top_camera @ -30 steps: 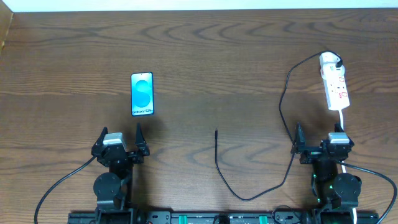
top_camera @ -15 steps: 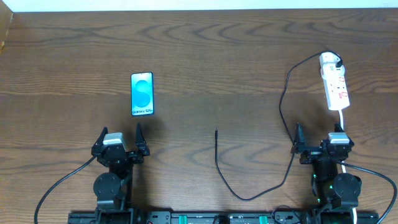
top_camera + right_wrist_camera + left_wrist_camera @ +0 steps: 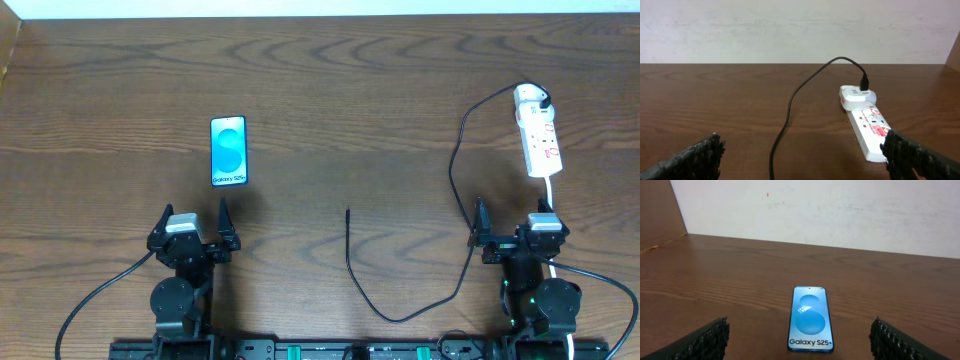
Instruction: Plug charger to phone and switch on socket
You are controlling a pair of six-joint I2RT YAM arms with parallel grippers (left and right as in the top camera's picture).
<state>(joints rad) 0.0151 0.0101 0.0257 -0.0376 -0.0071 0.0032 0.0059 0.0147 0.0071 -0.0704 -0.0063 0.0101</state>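
Ideally, with left gripper (image 3: 193, 212) and right gripper (image 3: 512, 214) both spread wide and empty, one pinches the charger (image 3: 348, 235) just behind its tip, aligned toward the phone (image 3: 228, 151).

Phone (image 3: 810, 319) flat on counter (image 3: 730, 275), screen up, lit blue. Left gripper (image 3: 799, 339) fingers (image 3: 707, 341) wide apart, nothing btwn; white wall (image 3: 840, 210) behind.
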